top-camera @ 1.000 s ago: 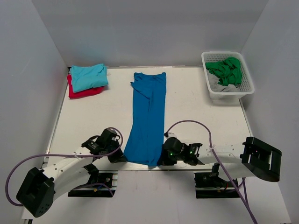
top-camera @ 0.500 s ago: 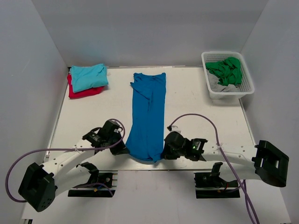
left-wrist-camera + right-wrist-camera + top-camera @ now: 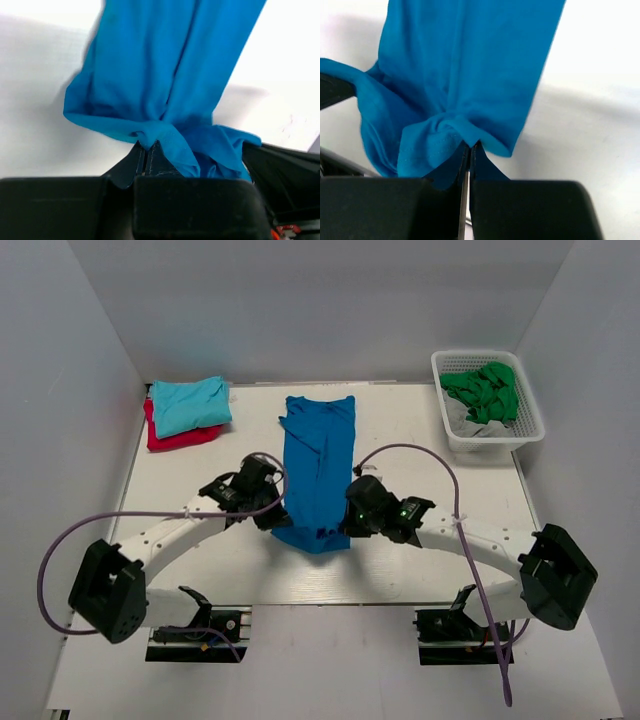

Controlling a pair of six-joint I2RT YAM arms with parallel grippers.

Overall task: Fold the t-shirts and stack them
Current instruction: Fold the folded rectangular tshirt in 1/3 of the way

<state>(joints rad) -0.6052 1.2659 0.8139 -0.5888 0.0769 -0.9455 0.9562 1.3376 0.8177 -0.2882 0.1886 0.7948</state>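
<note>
The royal-blue t-shirt (image 3: 320,455) lies as a long narrow strip down the middle of the table, its near end lifted and carried toward the far end. My left gripper (image 3: 280,523) is shut on the near-left corner of the blue shirt (image 3: 165,90). My right gripper (image 3: 347,523) is shut on the near-right corner of that shirt (image 3: 465,65). The hem sags between the two grippers. The turquoise t-shirt (image 3: 190,404) lies folded on top of the red t-shirt (image 3: 172,438) at the far left.
A white basket (image 3: 455,435) at the far right holds green and grey clothes. The grey walls enclose the table on three sides. The arms' cables loop over the table's near half.
Both grippers have lifted the shirt's near hem from the table's front edge and carried it toward the far end, to about the table's middle.
</note>
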